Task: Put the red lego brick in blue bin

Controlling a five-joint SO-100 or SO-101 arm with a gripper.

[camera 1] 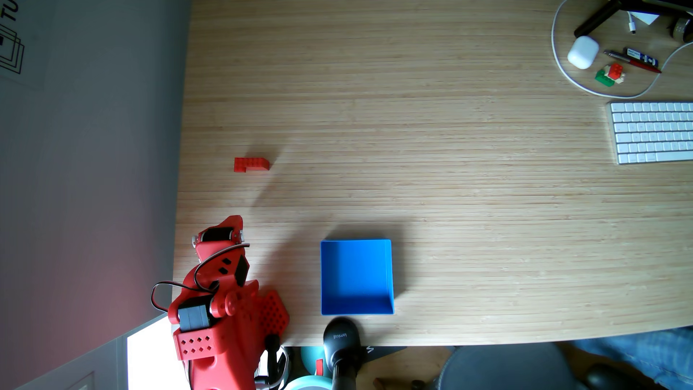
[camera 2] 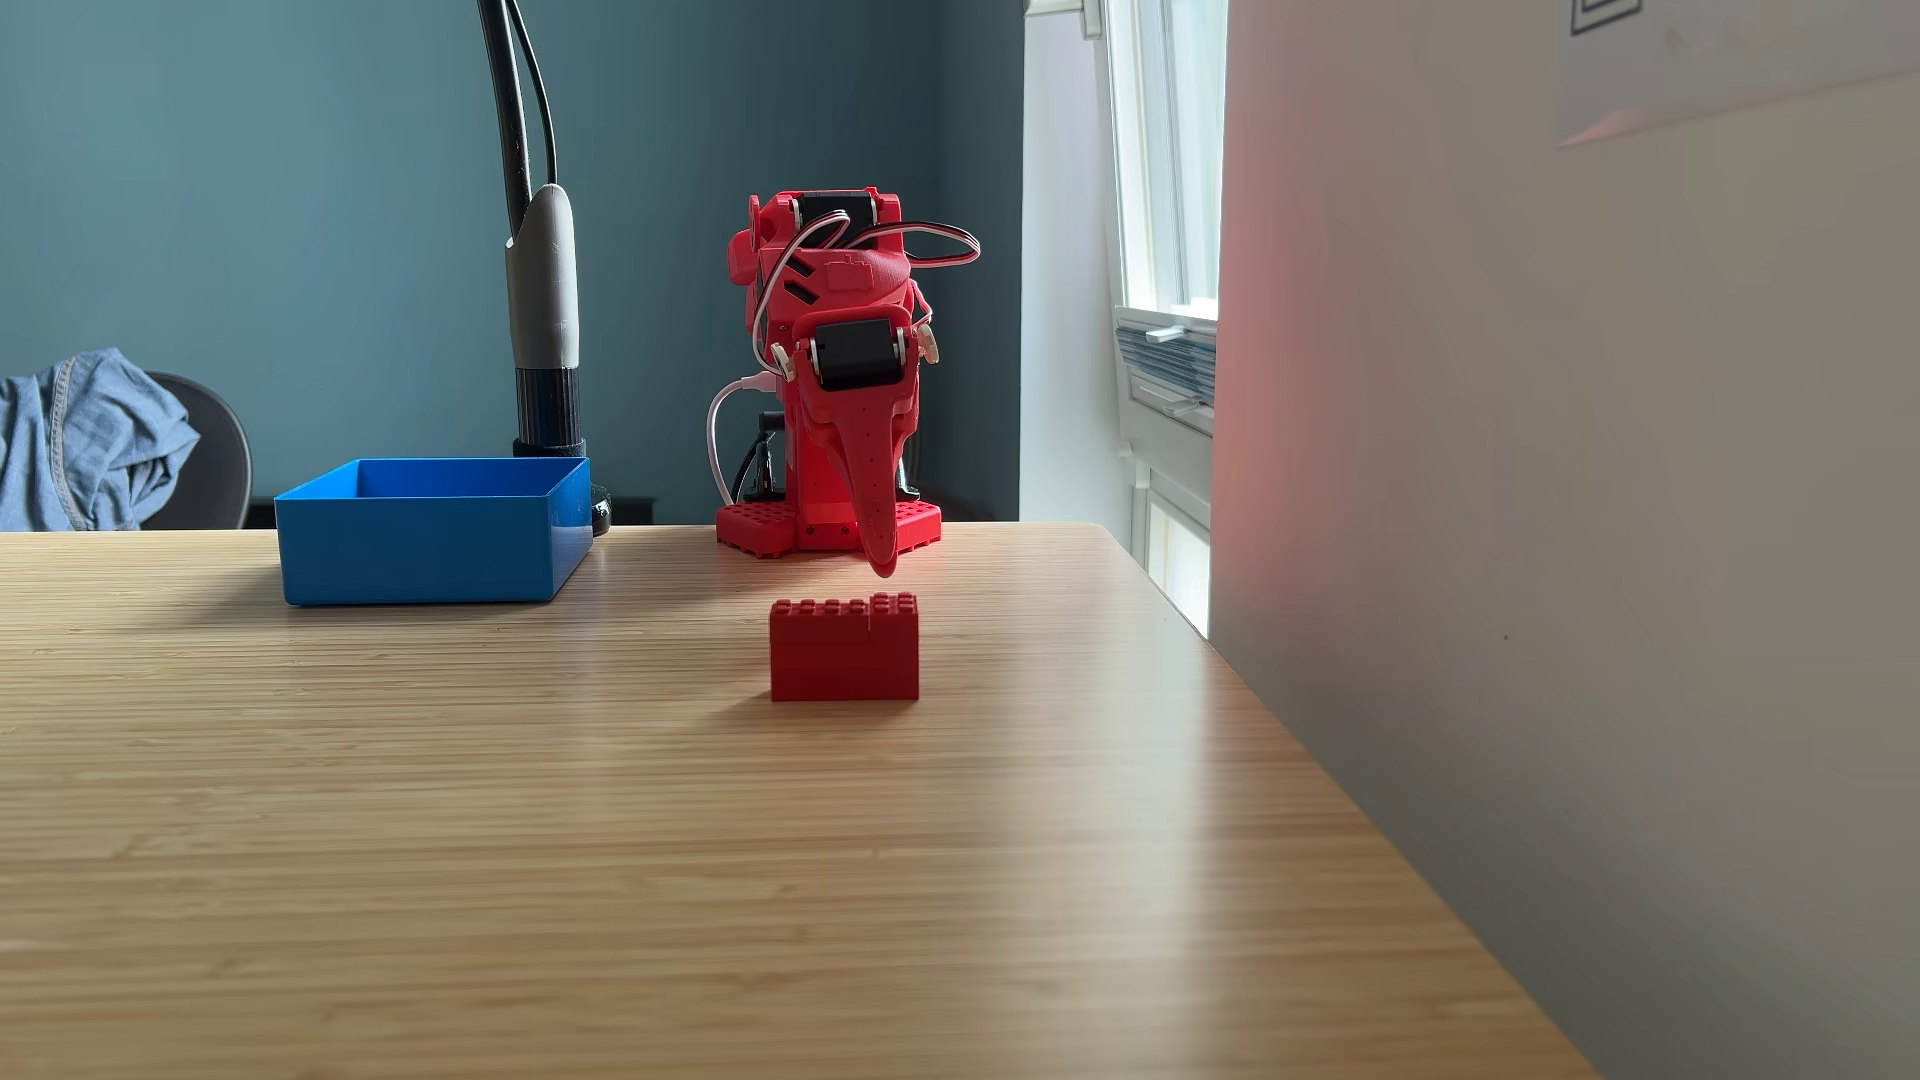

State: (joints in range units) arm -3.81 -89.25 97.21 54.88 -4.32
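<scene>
Closest to the low camera in a fixed view stretches the pale bamboo-grained wooden counter (camera 2: 623, 831), its fine parallel strips catching a soft sheen. On it stands the small all-red studded plastic lego brick (camera 2: 844, 649), blocky and stepped along its top, with rows of round studs and a flat matte face. From above in a fixed view the same brick (camera 1: 251, 164) shows an L-like outline and lies near the counter's left edge, well apart from the bin.

Just behind the brick in the low view hangs the red 3D-printed plastic arm (camera 2: 831, 363), folded tight over its perforated base, loose white and black wires looping round it. Its jaws (camera 2: 881, 556) taper to a single rounded tip pointing down, clear of the brick; the two fingers seem pressed together, narrow, holding nothing. In the view from above the jaws (camera 1: 235, 221) point toward the brick with bare wood between.

To the left in the low view sits the bright blue square plastic bin (camera 2: 431, 540), thin smooth walls, flat bottom, nothing inside; from above, the bin (camera 1: 389, 277) lies near the counter's lower edge. Behind it rises a black and grey gooseneck stand (camera 2: 542, 301). Far across the counter in the view from above lie a white keyboard (camera 1: 652, 131) and a rounded white earbud case (camera 1: 582, 51).
</scene>
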